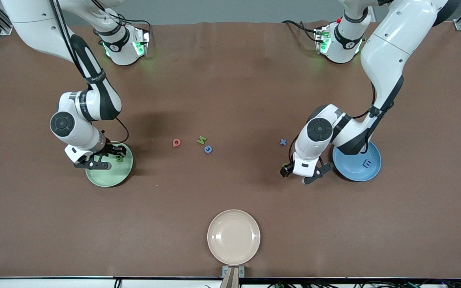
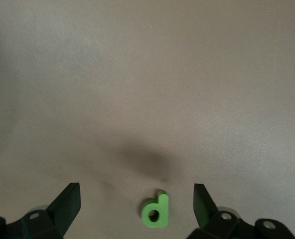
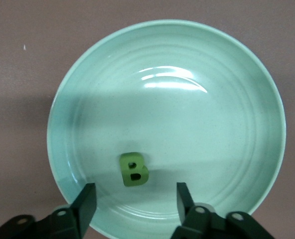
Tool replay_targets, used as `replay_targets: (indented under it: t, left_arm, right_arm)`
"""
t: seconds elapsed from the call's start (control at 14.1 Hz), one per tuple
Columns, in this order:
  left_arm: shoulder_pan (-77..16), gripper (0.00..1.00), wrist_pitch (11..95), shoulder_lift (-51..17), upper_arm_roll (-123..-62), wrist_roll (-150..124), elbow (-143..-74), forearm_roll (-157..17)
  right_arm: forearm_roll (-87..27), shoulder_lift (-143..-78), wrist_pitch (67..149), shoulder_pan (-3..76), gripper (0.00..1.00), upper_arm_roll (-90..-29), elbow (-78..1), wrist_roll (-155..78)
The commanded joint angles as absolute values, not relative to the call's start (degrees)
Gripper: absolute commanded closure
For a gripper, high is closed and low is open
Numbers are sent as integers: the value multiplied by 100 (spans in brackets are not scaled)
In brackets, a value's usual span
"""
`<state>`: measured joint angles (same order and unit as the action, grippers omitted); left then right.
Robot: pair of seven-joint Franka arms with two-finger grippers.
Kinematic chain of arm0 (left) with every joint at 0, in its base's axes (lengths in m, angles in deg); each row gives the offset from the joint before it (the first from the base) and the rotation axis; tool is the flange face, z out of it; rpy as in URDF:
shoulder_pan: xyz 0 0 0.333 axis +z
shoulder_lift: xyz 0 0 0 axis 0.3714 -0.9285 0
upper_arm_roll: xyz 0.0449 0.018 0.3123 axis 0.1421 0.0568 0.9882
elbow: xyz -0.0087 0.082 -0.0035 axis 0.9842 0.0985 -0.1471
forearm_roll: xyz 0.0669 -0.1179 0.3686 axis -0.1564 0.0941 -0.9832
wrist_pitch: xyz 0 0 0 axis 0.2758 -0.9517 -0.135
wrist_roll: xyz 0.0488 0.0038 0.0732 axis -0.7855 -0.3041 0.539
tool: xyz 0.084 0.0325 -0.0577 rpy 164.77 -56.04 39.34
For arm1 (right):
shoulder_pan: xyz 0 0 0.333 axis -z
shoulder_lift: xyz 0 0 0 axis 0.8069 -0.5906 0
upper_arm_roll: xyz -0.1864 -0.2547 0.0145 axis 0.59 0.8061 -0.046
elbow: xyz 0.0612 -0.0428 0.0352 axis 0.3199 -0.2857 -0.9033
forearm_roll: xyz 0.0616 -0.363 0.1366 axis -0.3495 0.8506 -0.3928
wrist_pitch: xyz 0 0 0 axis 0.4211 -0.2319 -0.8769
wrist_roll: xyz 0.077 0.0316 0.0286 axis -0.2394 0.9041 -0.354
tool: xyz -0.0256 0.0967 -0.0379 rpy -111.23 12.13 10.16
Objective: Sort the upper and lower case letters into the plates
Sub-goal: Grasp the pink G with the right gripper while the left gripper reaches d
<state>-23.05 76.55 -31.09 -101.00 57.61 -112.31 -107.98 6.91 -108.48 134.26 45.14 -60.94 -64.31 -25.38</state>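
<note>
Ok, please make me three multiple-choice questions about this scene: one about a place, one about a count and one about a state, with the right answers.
1. Where does the green B lie?
A) in the mint green plate
B) in the blue plate
C) on the bare table

2. How many plates are on the table?
A) two
B) three
C) four

3. How do the jaws of the right gripper stand?
A) shut on the B
B) shut on nothing
C) open

Answers:
1 A: the right wrist view shows it on that plate's floor.
2 B: there are the mint green plate, the blue plate and the beige plate.
3 C: the jaws stand wide apart and the B lies free.
</note>
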Motion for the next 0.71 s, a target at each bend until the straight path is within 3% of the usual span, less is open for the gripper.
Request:
replay_targets:
  t: [0.0, 0.35, 0.64]
  left_arm:
    - [-2382, 0, 7514, -3294, -10108, 6063, -10978, -10787]
    - [-2479, 0, 7488, -3444, -10116, 6283, -10933, -10778]
    - [-2496, 1, 7452, -3383, -10125, 6275, -11144, -10769]
  right_arm:
    - [508, -10531, 12792, 4414, 0, -6183, -6209, -2123]
    - [402, -10345, 12754, 3141, 0, -6192, -6270, 196]
    - [366, -10389, 13394, 2103, 0, -6192, -6516, 1709]
